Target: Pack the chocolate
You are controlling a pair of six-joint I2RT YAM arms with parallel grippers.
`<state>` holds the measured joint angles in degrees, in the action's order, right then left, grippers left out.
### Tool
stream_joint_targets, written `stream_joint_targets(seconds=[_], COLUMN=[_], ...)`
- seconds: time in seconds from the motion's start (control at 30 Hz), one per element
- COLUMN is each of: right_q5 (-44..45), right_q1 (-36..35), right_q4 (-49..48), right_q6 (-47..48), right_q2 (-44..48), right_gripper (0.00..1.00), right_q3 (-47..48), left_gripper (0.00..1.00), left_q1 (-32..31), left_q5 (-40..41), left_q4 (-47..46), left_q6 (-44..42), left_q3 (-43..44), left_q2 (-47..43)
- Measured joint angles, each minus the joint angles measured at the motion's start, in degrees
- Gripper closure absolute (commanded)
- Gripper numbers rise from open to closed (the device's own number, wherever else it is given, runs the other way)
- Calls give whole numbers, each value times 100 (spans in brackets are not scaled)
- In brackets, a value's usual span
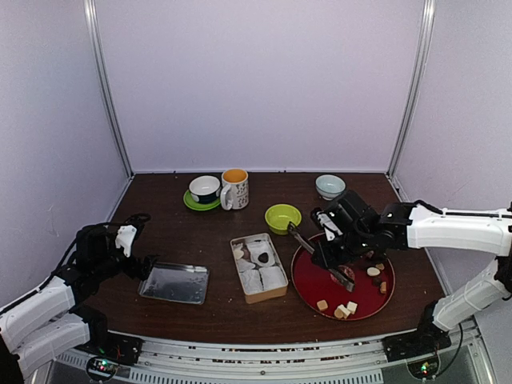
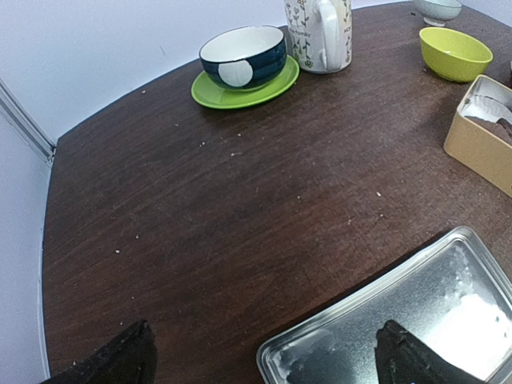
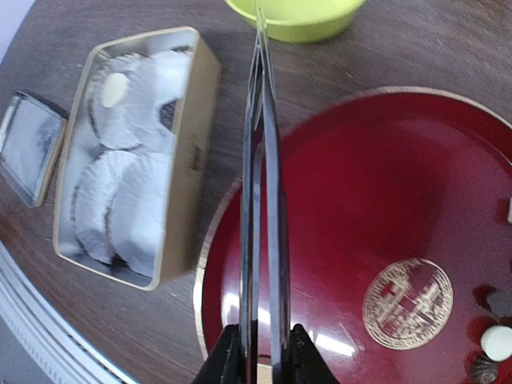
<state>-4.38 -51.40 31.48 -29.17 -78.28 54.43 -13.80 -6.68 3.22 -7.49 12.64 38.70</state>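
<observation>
Several chocolate pieces (image 1: 346, 310), white, tan and dark, lie on the near and right side of the red plate (image 1: 308, 276); a white one (image 3: 496, 342) shows in the right wrist view. The tan box (image 1: 258, 266) of white paper cups holds a white piece (image 3: 114, 88) and a dark one (image 3: 168, 112). My right gripper (image 3: 264, 352) is shut on the long metal tongs (image 3: 260, 200) above the plate's left part. The tongs' arms are squeezed nearly together, tips near the green bowl (image 3: 296, 20), with nothing seen between them. My left gripper (image 2: 264, 360) stands open over the corner of a metal tray (image 2: 416, 320).
At the back stand a dark blue bowl (image 1: 205, 189) on a green saucer, a flowered mug (image 1: 235, 189), a pale bowl (image 1: 330, 186) and the green bowl (image 1: 282, 218). The metal tray (image 1: 174, 282) lies left of the box.
</observation>
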Motion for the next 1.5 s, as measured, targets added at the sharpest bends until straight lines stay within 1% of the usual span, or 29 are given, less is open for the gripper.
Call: stream_joint_targets(seconds=[0.2,0.33,0.4,0.53,0.67,0.77,1.0,1.07,1.13,1.23,1.27,1.4,1.5], right_q5=[181,166,168,229,376,529,970,1075,1158,1285,1327,1438,1493], right_q1=[219,227,227,227,227,219,83,4,-81,-208,-234,-282,-286], right_q4=[-28,-249,-350,-599,-704,-693,-494,-437,-402,-339,-310,-247,-201], right_q6=[-341,-549,-625,-728,-772,-776,-815,-828,-848,-859,-859,-876,-874], right_q2=[584,570,487,323,271,273,348,339,308,205,170,109,96], right_gripper=[79,78,75,69,56,49,39,31,28,28,29,46,54], right_q3=[-1252,-1860,-2033,-2109,-2109,-2109,-2109,-2105,-2100,-2057,-2026,-1961,-1908], left_gripper=[2,2,2,2,2,2,2,2,2,2,2,2,2], left_q1=[0,0,0,0,0,0,0,0,0,0,0,0,0], left_q5=[-2,0,-2,-2,-2,-26,-107,-109,-109,-111,-111,-114,-114], left_q4=[0,0,0,0,0,0,0,0,0,0,0,0,0], left_q6=[0,-2,-2,-4,-11,-17,-48,-52,-57,-57,-57,-57,-57], left_q3=[0,0,0,0,0,0,0,0,0,0,0,0,0], left_q2=[0,0,0,0,0,0,-7,-7,-7,-7,-7,-7,-7])
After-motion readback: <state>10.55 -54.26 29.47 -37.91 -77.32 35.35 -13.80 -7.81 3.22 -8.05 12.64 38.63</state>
